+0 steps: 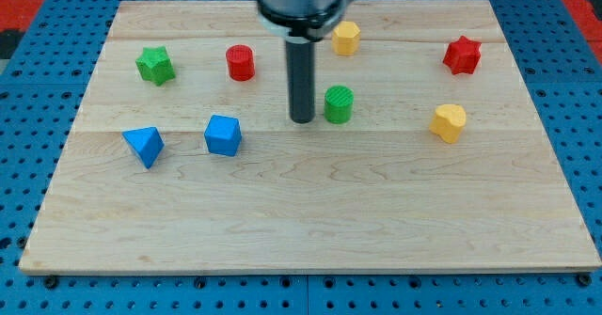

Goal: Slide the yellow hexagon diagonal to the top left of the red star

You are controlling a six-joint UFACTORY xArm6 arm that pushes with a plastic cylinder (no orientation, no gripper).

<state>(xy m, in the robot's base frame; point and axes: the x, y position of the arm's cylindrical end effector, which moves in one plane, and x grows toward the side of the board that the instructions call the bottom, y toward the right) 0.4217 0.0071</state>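
Note:
The yellow hexagon (346, 38) sits near the view's top, just right of centre. The red star (462, 55) lies at the upper right, well to the right of the hexagon and slightly lower. My tip (302, 120) rests on the board below and left of the hexagon, just left of a green cylinder (339, 103). The rod rises from the tip up to the arm's round head at the top edge, and touches neither the hexagon nor the star.
A red cylinder (241, 62) and a green star (155, 65) lie at the upper left. A blue cube (223, 134) and a blue triangular block (143, 146) lie at the left. A yellow heart-like block (450, 122) sits at the right. The wooden board (301, 230) lies on a blue pegboard.

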